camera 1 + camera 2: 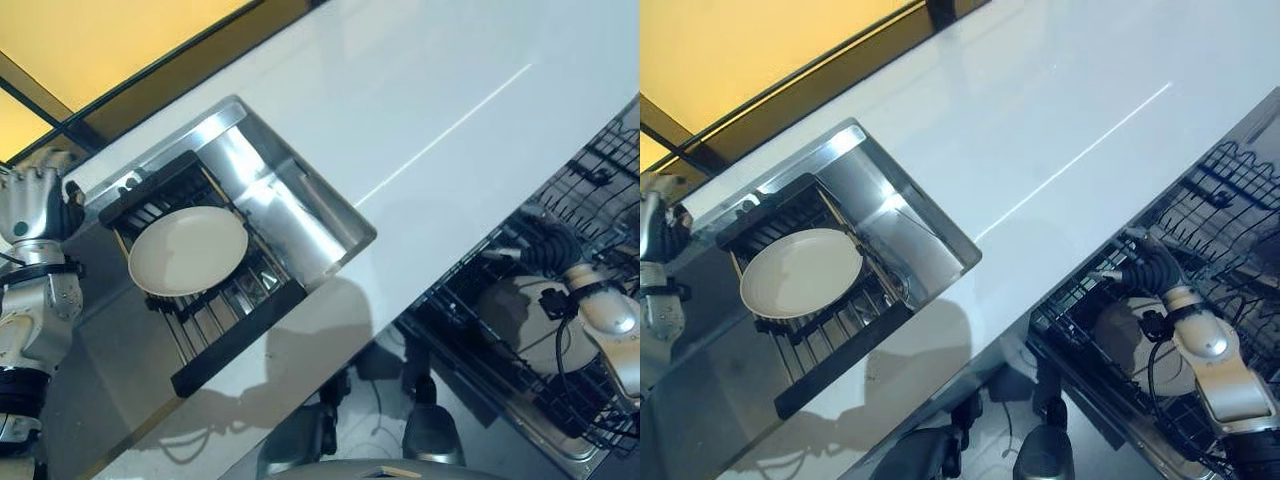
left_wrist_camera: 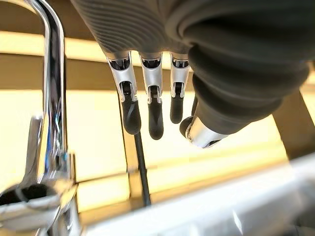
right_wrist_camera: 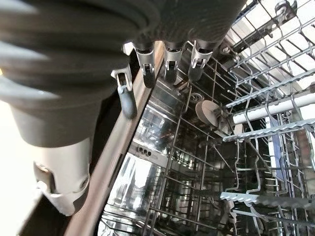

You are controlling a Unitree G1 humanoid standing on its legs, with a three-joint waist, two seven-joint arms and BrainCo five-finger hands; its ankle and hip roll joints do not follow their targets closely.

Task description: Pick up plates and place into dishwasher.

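A cream plate [image 1: 188, 250] lies flat on the black rack [image 1: 235, 340] across the steel sink [image 1: 300, 215]. My left hand [image 1: 33, 197] is raised beside the sink's far left end, apart from the plate. In the left wrist view its fingers [image 2: 132, 110] hang straight and hold nothing. My right hand [image 1: 1145, 268] reaches into the dishwasher's wire rack [image 1: 590, 200]; its fingers [image 3: 170, 69] are relaxed and empty above the wires. A second pale plate [image 1: 525, 320] rests in the rack beneath that arm.
A chrome tap [image 2: 54, 98] stands close beside my left hand. The white counter [image 1: 420, 110] runs between the sink and the dishwasher. Rows of upright tines [image 3: 266, 128] fill the rack around my right hand.
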